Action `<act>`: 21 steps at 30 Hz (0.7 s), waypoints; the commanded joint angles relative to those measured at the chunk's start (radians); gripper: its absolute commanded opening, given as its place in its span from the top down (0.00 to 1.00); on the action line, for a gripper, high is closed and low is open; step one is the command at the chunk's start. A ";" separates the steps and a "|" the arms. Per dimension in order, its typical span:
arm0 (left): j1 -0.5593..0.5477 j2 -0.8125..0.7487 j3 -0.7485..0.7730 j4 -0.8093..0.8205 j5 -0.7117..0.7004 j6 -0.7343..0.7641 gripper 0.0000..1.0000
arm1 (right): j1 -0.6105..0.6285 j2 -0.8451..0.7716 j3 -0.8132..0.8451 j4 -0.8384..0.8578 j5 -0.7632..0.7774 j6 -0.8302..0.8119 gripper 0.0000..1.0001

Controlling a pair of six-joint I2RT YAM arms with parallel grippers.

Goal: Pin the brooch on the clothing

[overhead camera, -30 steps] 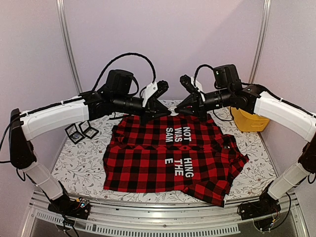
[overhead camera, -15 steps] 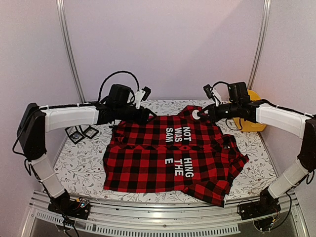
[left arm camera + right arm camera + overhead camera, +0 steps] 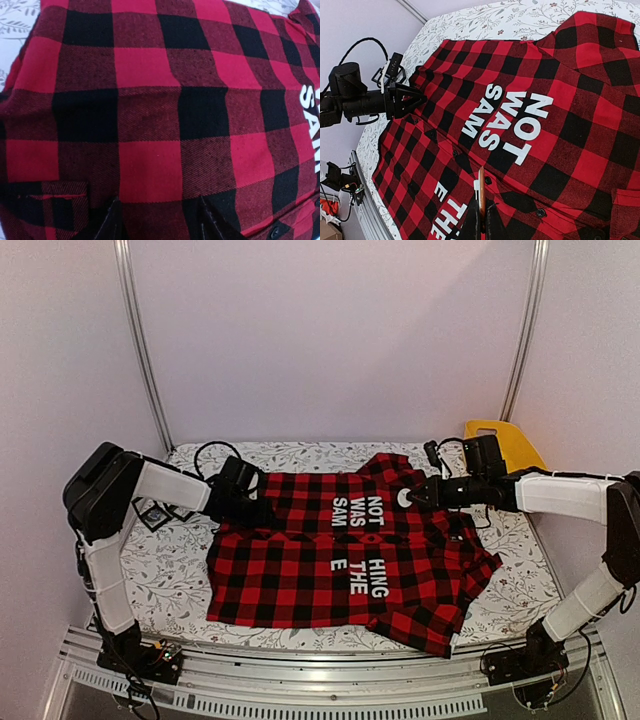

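lying flat mid-table (image 3: 160, 575): checked shirt (image 3: 330, 560), letters up. left gripper (image 3: 161, 220) at shirt's far-left edge, jaws partly apart over fabric. right gripper (image 3: 481, 225) over far-right part, jaws clamped on thin brooch (image 3: 481, 186).

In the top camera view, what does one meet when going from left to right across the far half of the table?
Black wire frames → left gripper → white letters on the checked shirt → right gripper holding the brooch → yellow container.
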 commanded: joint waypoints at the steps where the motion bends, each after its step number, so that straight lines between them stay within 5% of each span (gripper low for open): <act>1: 0.084 0.021 -0.079 -0.081 -0.121 -0.036 0.49 | 0.002 -0.002 0.004 0.054 -0.017 0.018 1.00; 6: 0.127 -0.022 -0.093 -0.072 -0.177 0.010 0.49 | 0.002 0.012 0.014 0.079 -0.063 0.002 1.00; 10: 0.095 -0.087 -0.096 0.063 -0.080 0.108 0.44 | 0.003 0.000 -0.006 0.121 -0.121 -0.013 1.00; 17: -0.179 -0.351 -0.198 0.498 0.145 0.457 0.37 | 0.091 -0.140 -0.035 0.257 -0.189 -0.025 1.00; 21: -0.272 -0.452 -0.265 0.780 0.400 0.425 0.44 | 0.179 -0.231 -0.069 0.399 -0.220 -0.024 1.00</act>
